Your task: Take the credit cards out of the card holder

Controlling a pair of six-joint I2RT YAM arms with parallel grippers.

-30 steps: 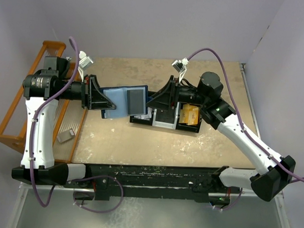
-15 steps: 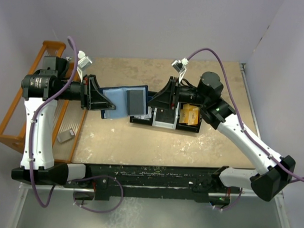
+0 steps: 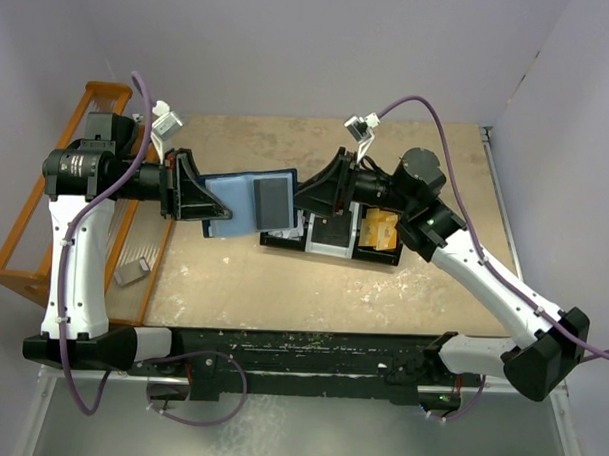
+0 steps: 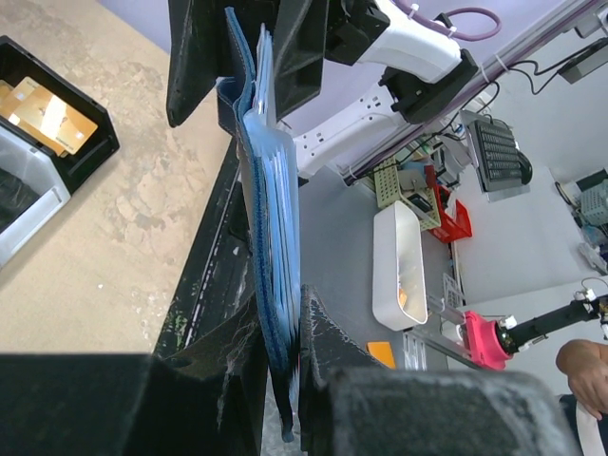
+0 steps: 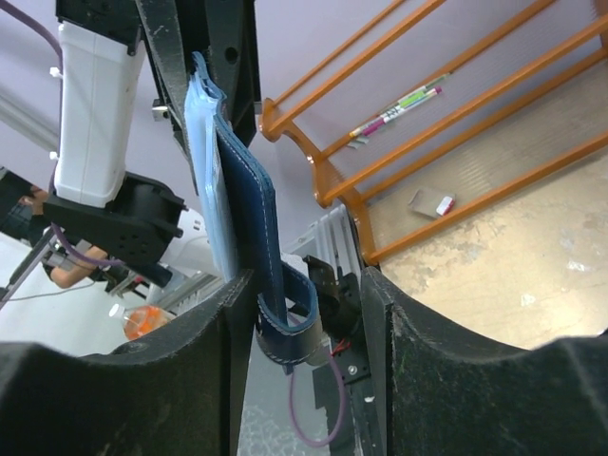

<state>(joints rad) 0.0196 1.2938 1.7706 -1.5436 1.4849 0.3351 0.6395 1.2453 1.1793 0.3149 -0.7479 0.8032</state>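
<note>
Card holder (image 3: 247, 204), dark navy outside, pale blue-grey inside: it is held spread open above the table (image 3: 282, 287) between the two grippers, and its near right corner overlaps the left end of the black tray (image 3: 279, 242) in the top view. Left gripper (image 4: 283, 323): the fingers (image 4: 328, 356) are drawn nearly together and are pressed on both faces of the holder's left edge, so the holder is clamped. Right gripper (image 5: 304, 280): the fingers (image 5: 418, 380) are set partly apart and straddle the holder's right edge. A stitched navy loop (image 5: 285, 332) hangs between them, and a gap is seen beside one finger, so nothing is gripped there. A grey rectangle (image 3: 272, 202) is seen on the holder's right half; whether it is a card or a pocket cannot be told. Stacked pale blue layers are seen edge-on in the left wrist view. No lettering can be read on the holder. Gold-coloured cards (image 3: 379, 231) lie in the tray's right compartment; their print is too small to read. An orange wooden rack (image 3: 34, 229) stands at the table's left side, with a small grey object (image 3: 133, 272) inside it.
</note>
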